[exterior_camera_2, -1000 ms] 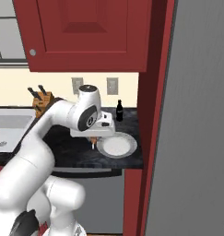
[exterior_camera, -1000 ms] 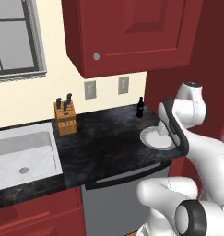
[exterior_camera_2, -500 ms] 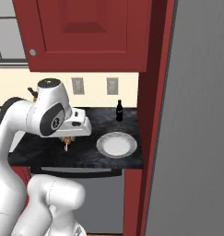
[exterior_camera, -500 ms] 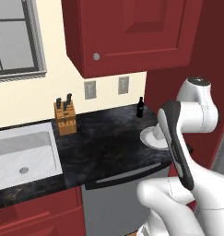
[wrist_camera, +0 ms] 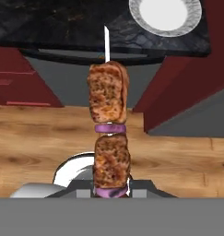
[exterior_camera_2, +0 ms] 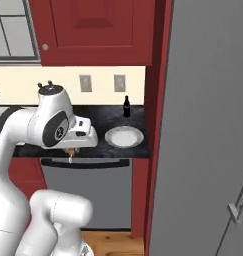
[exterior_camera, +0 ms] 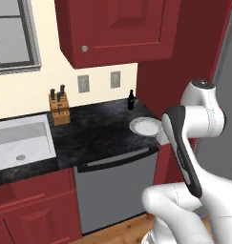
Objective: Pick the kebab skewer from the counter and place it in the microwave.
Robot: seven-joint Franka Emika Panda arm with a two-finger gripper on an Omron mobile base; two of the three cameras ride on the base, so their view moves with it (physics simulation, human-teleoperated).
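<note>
Black marbled stone tabletop [exterior_camera_2: 105, 135] now lies beyond and below the claw [exterior_camera_2: 70, 152], which has swung back off its front edge in under a second. The claw stays clenched on the kebab skewer of browned meat chunks and purple onion [wrist_camera: 108, 131], stick pointing away. Round white plate [exterior_camera_2: 124, 136] sits beyond. Transport toward the microwave apparently follows.

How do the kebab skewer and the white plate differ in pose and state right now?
The kebab skewer is shut in the gripper and held off the counter, out past its front edge; the white plate lies on that counter. The skewer is a thin stick loaded with browned meat chunks and purple slices; the plate is round, flat and bare. Both are small beside the counter.
</note>
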